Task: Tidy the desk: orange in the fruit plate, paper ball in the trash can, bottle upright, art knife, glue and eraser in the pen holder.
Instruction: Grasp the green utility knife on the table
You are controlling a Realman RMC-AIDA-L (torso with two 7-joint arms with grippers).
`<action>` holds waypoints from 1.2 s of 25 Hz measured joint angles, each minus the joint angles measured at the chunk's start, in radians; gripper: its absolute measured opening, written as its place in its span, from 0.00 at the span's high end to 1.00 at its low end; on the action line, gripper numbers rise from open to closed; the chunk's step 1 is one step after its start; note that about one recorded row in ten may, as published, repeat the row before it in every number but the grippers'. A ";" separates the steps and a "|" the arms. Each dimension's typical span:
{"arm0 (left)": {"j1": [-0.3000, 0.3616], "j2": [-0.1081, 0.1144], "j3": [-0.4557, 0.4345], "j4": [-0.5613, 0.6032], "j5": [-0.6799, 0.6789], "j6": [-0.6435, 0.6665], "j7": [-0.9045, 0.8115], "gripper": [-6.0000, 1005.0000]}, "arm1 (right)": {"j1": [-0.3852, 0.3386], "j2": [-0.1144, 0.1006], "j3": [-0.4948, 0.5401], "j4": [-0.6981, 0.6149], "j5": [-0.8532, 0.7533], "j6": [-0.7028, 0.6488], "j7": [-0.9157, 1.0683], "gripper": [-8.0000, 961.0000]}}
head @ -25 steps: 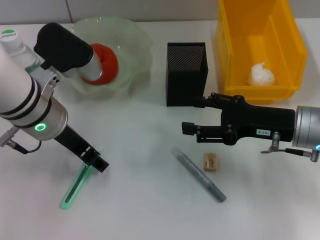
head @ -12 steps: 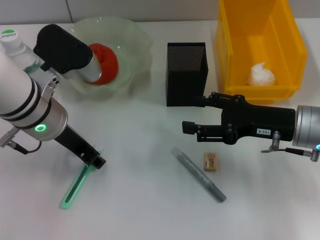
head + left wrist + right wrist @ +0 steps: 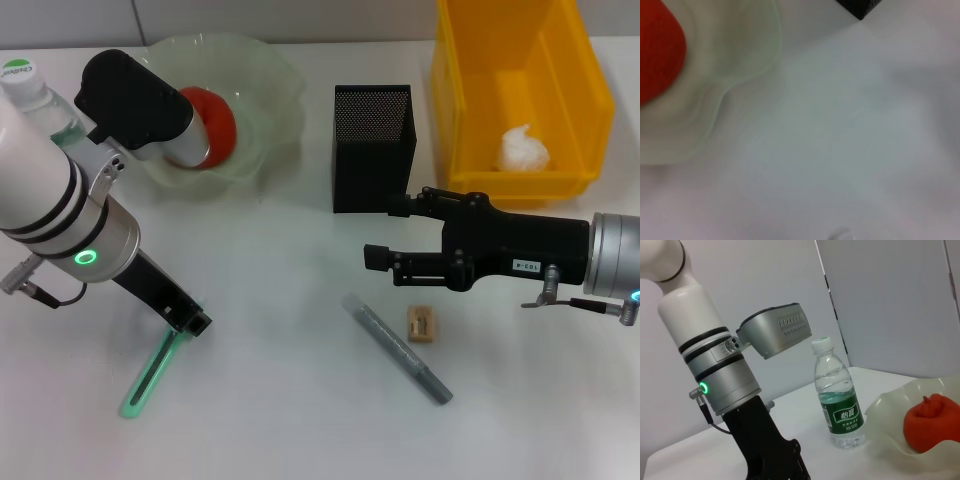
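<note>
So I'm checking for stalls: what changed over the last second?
Little: the left gripper closed partway at the green art knife. The right gripper, grey glue stick, eraser, orange and paper ball stayed put.

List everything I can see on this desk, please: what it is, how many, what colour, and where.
Wavy glass fruit plate: one, pale green, far left of the white desk.
Orange: one, reddish orange, in the plate.
Clear plastic water bottle: one, green label, white cap, upright beside the plate.
Mesh pen holder: one, black, far centre.
Plastic bin: one, yellow, far right.
Crumpled paper ball: one, white, inside the bin.
Slim green art knife: one, near left, lying flat.
Grey glue stick: one, near centre, lying flat.
Tan eraser: one, beside the glue stick.
Left gripper: black, at the art knife's upper end.
Right gripper: black, fingers open, above the eraser.
</note>
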 joint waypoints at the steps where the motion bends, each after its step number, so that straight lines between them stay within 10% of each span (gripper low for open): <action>1: 0.001 0.000 0.002 0.000 0.000 -0.004 0.001 0.58 | 0.000 0.000 0.000 0.000 0.000 0.000 0.000 0.12; 30: -0.002 0.000 0.020 -0.018 0.017 -0.031 0.014 0.69 | 0.006 0.000 0.000 0.001 0.000 0.003 0.000 0.12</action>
